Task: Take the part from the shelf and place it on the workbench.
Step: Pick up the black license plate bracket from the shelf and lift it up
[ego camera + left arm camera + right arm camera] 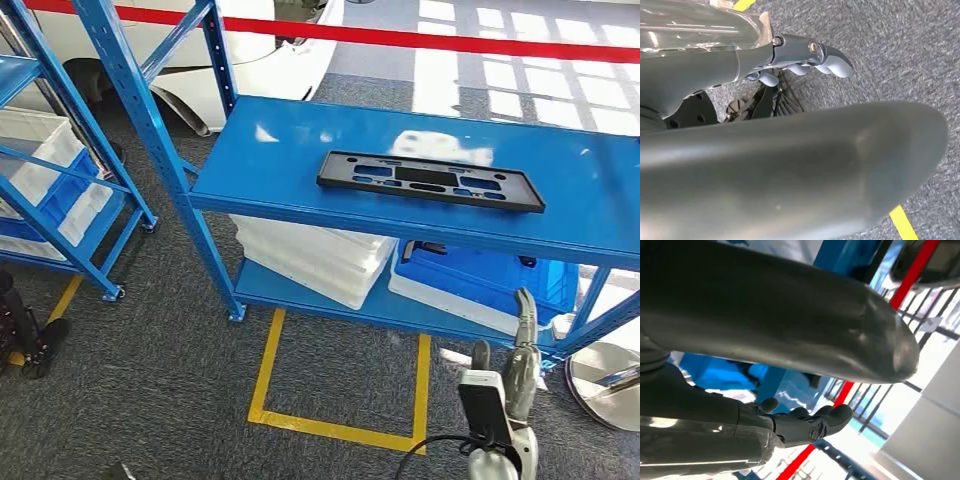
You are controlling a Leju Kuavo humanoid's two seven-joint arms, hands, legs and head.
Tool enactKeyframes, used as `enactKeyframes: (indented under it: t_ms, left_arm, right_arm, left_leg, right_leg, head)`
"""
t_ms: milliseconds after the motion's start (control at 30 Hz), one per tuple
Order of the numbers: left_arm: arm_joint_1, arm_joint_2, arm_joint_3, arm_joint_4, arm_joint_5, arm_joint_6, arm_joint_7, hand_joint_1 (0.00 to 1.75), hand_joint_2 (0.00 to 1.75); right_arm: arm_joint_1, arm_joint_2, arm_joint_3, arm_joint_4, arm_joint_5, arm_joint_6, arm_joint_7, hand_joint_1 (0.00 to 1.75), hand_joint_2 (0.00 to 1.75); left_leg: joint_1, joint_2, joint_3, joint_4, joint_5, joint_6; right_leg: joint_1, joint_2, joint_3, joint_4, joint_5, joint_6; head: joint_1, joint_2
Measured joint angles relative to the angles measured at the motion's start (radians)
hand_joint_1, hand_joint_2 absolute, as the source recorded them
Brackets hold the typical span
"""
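The part [430,181] is a long, flat black plastic panel with cut-outs, lying on the top board of the blue shelf [302,150]. My right hand [521,360] is raised in front of the shelf's lower level, below and to the right of the part, with its fingers stretched and nothing in them. In the right wrist view, the right hand [806,422] has straight fingers [836,415] that hold nothing. My left hand [802,55] hangs over grey carpet, its fingers extended and bare.
White trays [317,255] and a blue crate [483,280] fill the shelf's lower level. A second blue rack with crates [45,160] stands at the left. A yellow floor square [340,425] lies before the shelf, red tape [423,38] runs behind it, and a round metal base [604,375] sits at the right.
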Motion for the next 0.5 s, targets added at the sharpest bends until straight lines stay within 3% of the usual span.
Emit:
enactKeyframes:
  t_ms: [233,500]
  left_arm:
    - [-0.01,-0.002,-0.006,0.003,0.0,-0.006,0.01,0.0,0.0]
    - [-0.021,-0.007,-0.024,0.003,0.0,-0.023,0.0,0.0,0.0]
  right_arm:
    - [-0.024,-0.011,0.202,-0.011,-0.029,0.041,-0.01,0.0,0.0]
    - [-0.039,-0.012,0.414,-0.008,-0.163,0.187,-0.051,0.0,0.0]
  left_leg:
    - [0.0,0.0,0.0,0.0,0.0,0.0]
    - [0.0,0.0,0.0,0.0,0.0,0.0]
  right_leg:
    - [0.0,0.0,0.0,0.0,0.0,0.0]
    - [0.0,0.0,0.0,0.0,0.0,0.0]
  head:
    - [0.0,0.0]
    - [0.0,0.0]
